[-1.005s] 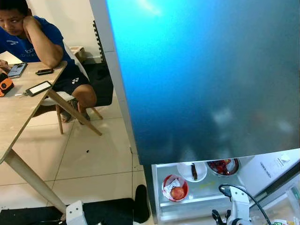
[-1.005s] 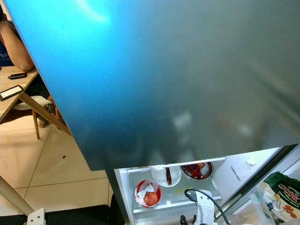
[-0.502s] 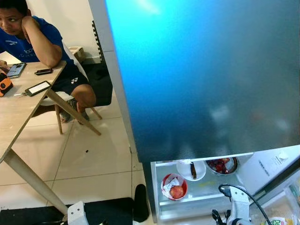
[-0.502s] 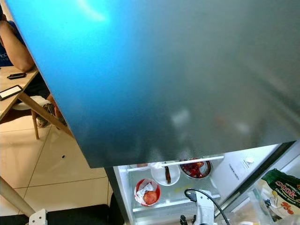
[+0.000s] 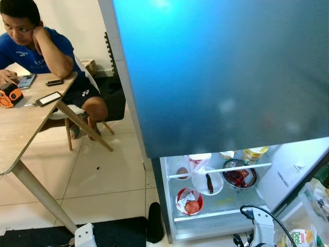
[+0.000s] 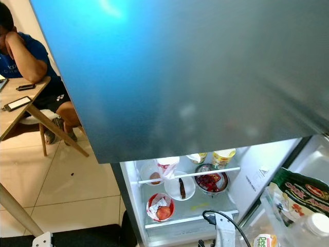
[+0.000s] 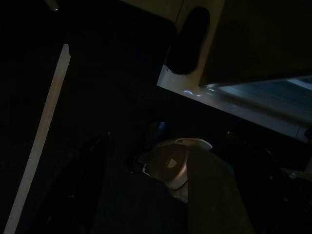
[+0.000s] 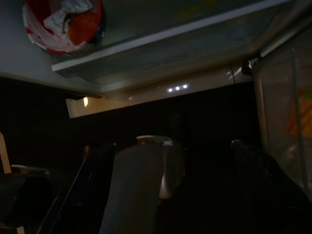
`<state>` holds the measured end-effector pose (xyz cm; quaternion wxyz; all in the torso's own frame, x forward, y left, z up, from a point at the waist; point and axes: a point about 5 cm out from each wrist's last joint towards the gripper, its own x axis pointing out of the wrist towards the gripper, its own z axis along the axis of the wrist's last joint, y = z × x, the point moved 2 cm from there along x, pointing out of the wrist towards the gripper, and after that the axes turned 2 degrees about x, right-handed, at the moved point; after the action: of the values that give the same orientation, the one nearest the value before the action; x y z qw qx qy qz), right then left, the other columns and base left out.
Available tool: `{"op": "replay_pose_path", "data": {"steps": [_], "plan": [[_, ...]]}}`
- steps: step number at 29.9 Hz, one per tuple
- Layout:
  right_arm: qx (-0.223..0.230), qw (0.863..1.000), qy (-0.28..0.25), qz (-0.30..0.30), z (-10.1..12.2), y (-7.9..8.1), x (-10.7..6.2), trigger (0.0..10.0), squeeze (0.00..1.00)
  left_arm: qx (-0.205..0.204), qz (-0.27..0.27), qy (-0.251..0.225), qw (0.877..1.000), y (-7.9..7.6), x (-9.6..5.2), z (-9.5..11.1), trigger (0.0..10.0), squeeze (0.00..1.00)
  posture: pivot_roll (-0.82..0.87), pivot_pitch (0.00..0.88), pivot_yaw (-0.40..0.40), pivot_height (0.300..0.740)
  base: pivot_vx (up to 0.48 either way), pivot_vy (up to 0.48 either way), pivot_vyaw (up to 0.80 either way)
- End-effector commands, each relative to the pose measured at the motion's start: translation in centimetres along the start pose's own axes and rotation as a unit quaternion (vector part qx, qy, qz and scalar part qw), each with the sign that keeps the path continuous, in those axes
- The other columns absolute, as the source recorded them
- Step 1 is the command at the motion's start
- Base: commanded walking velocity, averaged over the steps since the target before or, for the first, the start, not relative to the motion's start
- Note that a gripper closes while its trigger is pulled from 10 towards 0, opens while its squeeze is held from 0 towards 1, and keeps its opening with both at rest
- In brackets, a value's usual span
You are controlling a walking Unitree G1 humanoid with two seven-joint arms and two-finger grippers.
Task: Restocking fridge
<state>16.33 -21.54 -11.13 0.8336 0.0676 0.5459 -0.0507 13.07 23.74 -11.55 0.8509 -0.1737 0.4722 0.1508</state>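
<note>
On the far left we found a person (image 5: pixel 41 51) seated at a wooden surface (image 5: pixel 20 128), with an orange device (image 5: pixel 9 94) and phones (image 5: pixel 49 98) lying on it. None of this bore on the task.

The left arm (image 5: pixel 85 235) hung low at the bottom edge of the head view, over a dark mat (image 5: pixel 123 231). The left tool's wrist view was very dark; we could not tell whether the left tool (image 7: pixel 165 146) was wide or narrow, and it appeared to carry nothing.

The middle of the scene was taken up by the upper door of the fridge (image 5: pixel 221 72), blue-grey and shut. Below it the lower compartment stood open and lit. Behind the rail of its upper shelf (image 6: pixel 190 175) we noted a small bowl (image 6: pixel 151 176), a white bag (image 6: pixel 167 164) and two yellow tubs (image 6: pixel 222 154). Below that stood a white plate with a dark item (image 6: pixel 181 188) and a metal bowl of red food (image 6: pixel 209 181). On the lower shelf sat a red bowl (image 6: pixel 159 207) holding a fruit and a wrapper.

The right arm (image 5: pixel 262 231) stood just in front of the open compartment, near the bottom edge. The right tool (image 8: pixel 161 161) faced the lower shelf from below; its spread could not be judged in the dark, and we saw nothing in it.

On the far right, the open lower door (image 6: pixel 288 216) carried a green packet (image 6: pixel 303 193) and a white-lidded container (image 6: pixel 316 224).

In our judgement the task stood at an early or middle stage: the fridge was open and partly stocked, no item was in hand, and shelf room was left.
</note>
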Motion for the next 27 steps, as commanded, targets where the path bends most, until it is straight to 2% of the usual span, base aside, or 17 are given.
{"op": "replay_pose_path", "data": {"steps": [1,27], "plan": [[-0.007,1.000,0.002,-0.002,0.03,-0.08,-0.01,10.0,0.00,0.001,-0.002,0.011,1.000,-0.07,-0.04,-0.50,10.0,0.00,-0.04,0.000,0.011,0.740,-0.281,0.000,0.00],[-0.013,1.000,0.004,0.003,-0.03,-0.02,-0.01,10.0,0.00,0.003,-0.012,0.009,1.000,-0.40,0.03,-0.38,10.0,0.00,-0.04,0.000,0.016,0.740,-0.294,0.000,0.00]]}}
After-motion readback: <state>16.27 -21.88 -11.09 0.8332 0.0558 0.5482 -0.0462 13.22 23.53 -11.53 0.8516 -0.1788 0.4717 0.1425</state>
